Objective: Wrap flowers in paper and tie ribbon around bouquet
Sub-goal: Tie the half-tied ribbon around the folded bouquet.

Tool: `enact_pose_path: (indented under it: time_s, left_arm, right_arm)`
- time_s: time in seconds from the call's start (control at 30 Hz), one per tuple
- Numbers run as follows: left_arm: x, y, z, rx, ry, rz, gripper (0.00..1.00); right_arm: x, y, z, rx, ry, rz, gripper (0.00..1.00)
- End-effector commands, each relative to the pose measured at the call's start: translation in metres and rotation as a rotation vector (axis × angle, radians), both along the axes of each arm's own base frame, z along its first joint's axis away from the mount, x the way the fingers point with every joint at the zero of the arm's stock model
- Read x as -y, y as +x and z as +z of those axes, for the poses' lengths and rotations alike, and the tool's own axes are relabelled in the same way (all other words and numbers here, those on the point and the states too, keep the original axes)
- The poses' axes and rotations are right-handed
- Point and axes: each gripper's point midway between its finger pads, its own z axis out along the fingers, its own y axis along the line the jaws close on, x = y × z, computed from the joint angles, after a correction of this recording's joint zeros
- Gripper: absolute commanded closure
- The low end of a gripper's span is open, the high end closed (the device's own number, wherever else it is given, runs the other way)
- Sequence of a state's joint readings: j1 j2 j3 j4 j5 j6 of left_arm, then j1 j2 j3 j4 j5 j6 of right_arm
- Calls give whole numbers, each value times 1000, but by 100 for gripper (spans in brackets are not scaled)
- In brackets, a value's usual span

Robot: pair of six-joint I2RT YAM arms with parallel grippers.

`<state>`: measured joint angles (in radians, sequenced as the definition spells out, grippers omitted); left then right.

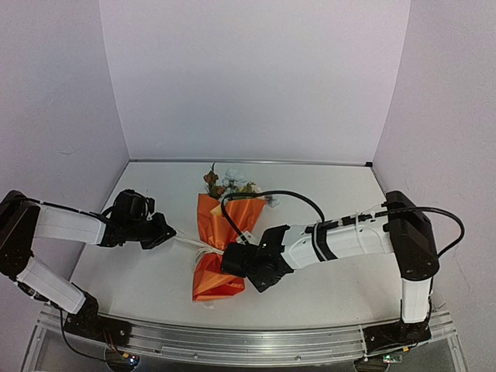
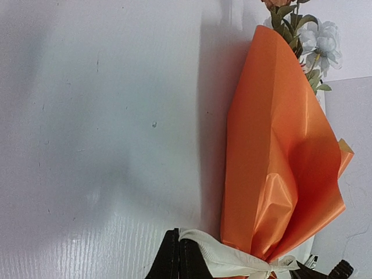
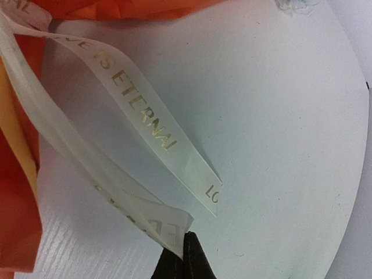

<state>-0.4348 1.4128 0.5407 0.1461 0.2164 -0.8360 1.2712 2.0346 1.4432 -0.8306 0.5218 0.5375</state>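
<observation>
The bouquet lies in the middle of the table, its orange paper (image 1: 219, 221) pinched at the waist and flaring out below. The flowers (image 1: 229, 184) poke out at the far end. A cream ribbon (image 2: 224, 258) circles the waist and is knotted there. My left gripper (image 1: 165, 232) sits left of the bouquet, shut on one ribbon tail that runs taut to the knot (image 2: 270, 267). My right gripper (image 1: 231, 260) sits just right of the waist, shut on the end of another tail (image 3: 154, 221). A loose lettered ribbon tail (image 3: 145, 119) lies flat on the table.
White walls close in the table (image 1: 325, 201) on the left, back and right. A black cable (image 1: 294, 198) arcs from the right arm over the bouquet. The metal rail (image 1: 232, 341) with both arm bases runs along the near edge.
</observation>
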Motion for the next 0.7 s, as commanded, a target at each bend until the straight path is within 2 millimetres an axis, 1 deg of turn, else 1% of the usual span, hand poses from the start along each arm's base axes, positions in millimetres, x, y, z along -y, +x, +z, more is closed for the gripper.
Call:
enact_pose_path:
  time_s: [0.0,0.17,0.23,0.3,0.37,0.43,0.5,0.57,0.67]
  left_arm:
    - [-46,24,2,32,105,169,100]
    - [-48,30,6,33,111,168,100]
    - [-43,32,10,44,95,139,100]
    - [-32,33,13,57,61,84,100]
    - [-19,32,13,53,28,26,100]
    - [-4,27,11,46,8,-38,100]
    - [6,24,10,40,12,-80,100]
    - [12,21,9,36,10,-108,100]
    - [15,18,9,29,7,-129,100]
  right_arm:
    - [55,-9,-12,-82,-192,-60,100]
    - [57,-9,-17,-100,-198,-66,100]
    - [57,-7,-14,-108,-171,-86,100]
    - [54,0,-5,-111,-101,-117,98]
    - [45,11,5,-115,2,-154,92]
    - [29,21,17,-115,115,-175,84]
    - [13,33,28,-106,206,-190,75]
    - [-2,44,34,-108,284,-218,67]
    - [-18,57,38,-126,396,-272,60]
